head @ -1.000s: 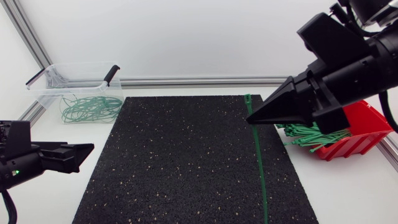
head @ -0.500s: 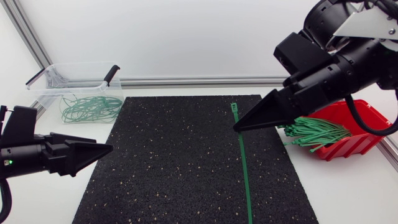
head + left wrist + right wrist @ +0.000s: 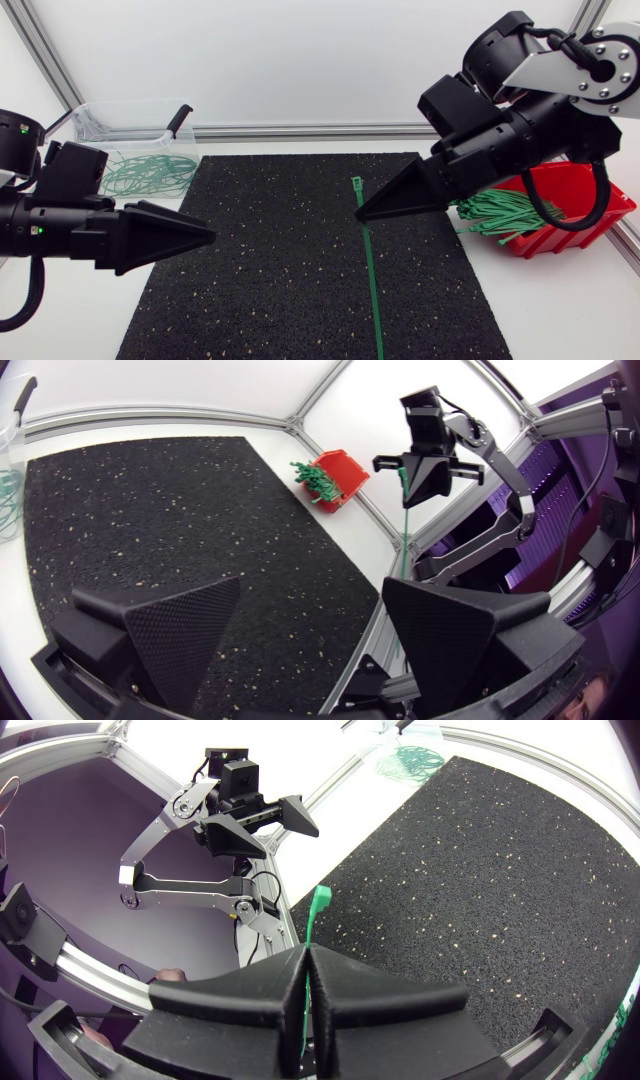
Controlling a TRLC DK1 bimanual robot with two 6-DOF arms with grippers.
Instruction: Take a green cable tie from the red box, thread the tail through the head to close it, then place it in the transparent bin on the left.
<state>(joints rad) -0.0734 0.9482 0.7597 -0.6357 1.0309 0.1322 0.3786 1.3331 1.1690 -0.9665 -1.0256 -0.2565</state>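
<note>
Thin green plastic cable tie [image 3: 371, 270]: clamped between the fingertips of my right gripper [image 3: 362, 212]. Long axis close to upright, square head poking just above the tips, long tail hanging straight down below them over the black speckled rubber mat [image 3: 280, 280]. Tie is straight, not looped.

Right arm comes in high over the red plastic box [image 3: 592, 205], wedge fingers angled down and toward my left arm. Fingers pressed together on the tie near its head end; right wrist view shows the pads closed with the strip [image 3: 312, 925] between them.

Behind the right gripper, a bundle of loose green ties [image 3: 500, 212] spills from the red box.

Left gripper [image 3: 205, 237] is held level over the mat, pointing at the right gripper, well apart from it. Fingers [image 3: 185, 625] spread wide, holding nothing.

Clear plastic bin [image 3: 90, 130] sits behind the left gripper, green ties [image 3: 148, 172] inside.
</note>
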